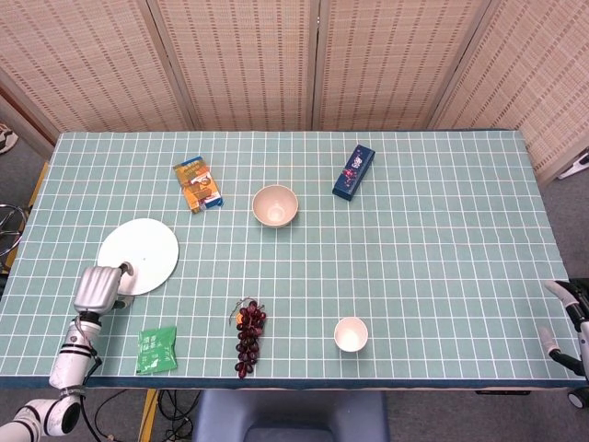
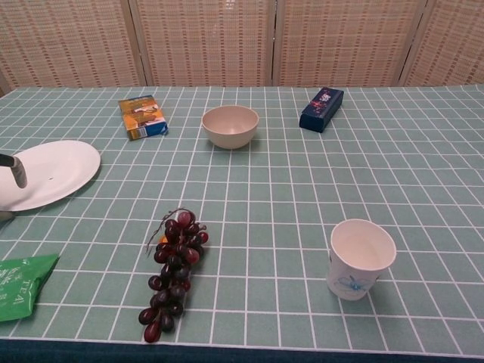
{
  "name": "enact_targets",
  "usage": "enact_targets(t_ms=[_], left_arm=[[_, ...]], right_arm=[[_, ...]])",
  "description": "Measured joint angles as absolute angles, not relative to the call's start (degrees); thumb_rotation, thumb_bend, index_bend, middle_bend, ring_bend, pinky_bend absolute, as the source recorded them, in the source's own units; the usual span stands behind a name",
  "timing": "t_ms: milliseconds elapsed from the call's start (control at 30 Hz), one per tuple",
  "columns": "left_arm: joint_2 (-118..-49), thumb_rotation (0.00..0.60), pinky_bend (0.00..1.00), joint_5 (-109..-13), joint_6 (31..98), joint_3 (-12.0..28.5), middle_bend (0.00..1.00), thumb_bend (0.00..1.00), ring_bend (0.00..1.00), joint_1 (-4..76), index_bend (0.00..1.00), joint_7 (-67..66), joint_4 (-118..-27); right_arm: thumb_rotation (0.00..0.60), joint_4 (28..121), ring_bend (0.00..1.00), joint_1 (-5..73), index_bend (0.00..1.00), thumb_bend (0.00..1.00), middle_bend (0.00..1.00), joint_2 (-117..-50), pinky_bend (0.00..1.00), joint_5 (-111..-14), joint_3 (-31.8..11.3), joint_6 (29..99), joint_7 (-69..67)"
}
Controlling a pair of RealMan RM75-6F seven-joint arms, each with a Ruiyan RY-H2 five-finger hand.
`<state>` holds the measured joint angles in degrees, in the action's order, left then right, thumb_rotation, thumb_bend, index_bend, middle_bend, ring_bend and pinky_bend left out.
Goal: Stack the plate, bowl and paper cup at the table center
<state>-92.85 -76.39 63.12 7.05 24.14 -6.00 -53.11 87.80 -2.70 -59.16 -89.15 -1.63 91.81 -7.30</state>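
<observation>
Left hand (image 1: 99, 287) grips the near-left rim of the plate (image 1: 140, 253); from the head view I see its whole back, while the chest view shows only a dark fingertip (image 2: 17, 171) on the rim. Right hand (image 1: 572, 318) barely shows at the table's right edge; its state I cannot tell. Bowl (image 1: 275, 204) and paper cup (image 1: 351, 334) stand upright, mouths up
</observation>
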Motion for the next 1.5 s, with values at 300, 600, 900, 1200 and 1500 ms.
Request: enact_targets(t_ms=[300,600,900,1200,1500], left_arm=[[-93.50,0.600,1.00,-75.53,62.64,7.83,1.00,0.25,1.00,24.83,0.45,-5.10,-52.38],[-95.25,0.600,1.00,-75.33,62.69,8.26,1.00,0.34,1.00,25.40,0.46,-3.45,-49.60],[-98.37,0.600,1.00,-74.85,64.93,10.44,1.00,0.41,1.00,26.56,0.50,-0.75,-44.80],[-100.34,0.600,1.00,-75.45,69.29,12.72,1.00,0.43,1.00,28.14,0.56,4.38,-40.81],[-100.76,0.600,1.00,-78.39,76.20,13.69,1.00,0.43,1.00,29.44,0.58,11.37,-39.38]], right_arm=[[0.600,87.86,0.10,-2.75,0.17,0.34,0.18,-59.15,0.21,-88.90,-1.78,91.69,-7.19],[0.600,87.97,0.10,-3.03,0.17,0.34,0.18,-58.99,0.21,-88.72,-1.81,91.91,-7.13],[0.600,88.28,0.10,-2.96,0.17,0.34,0.18,-58.86,0.21,-88.79,-1.85,91.73,-6.79],[0.600,88.88,0.10,-3.01,0.17,0.34,0.18,-58.54,0.21,-88.73,-1.93,91.75,-6.31],[0.600,89.11,0.10,-3.21,0.17,0.34,0.18,-58.16,0.21,-88.73,-2.03,92.11,-6.19]])
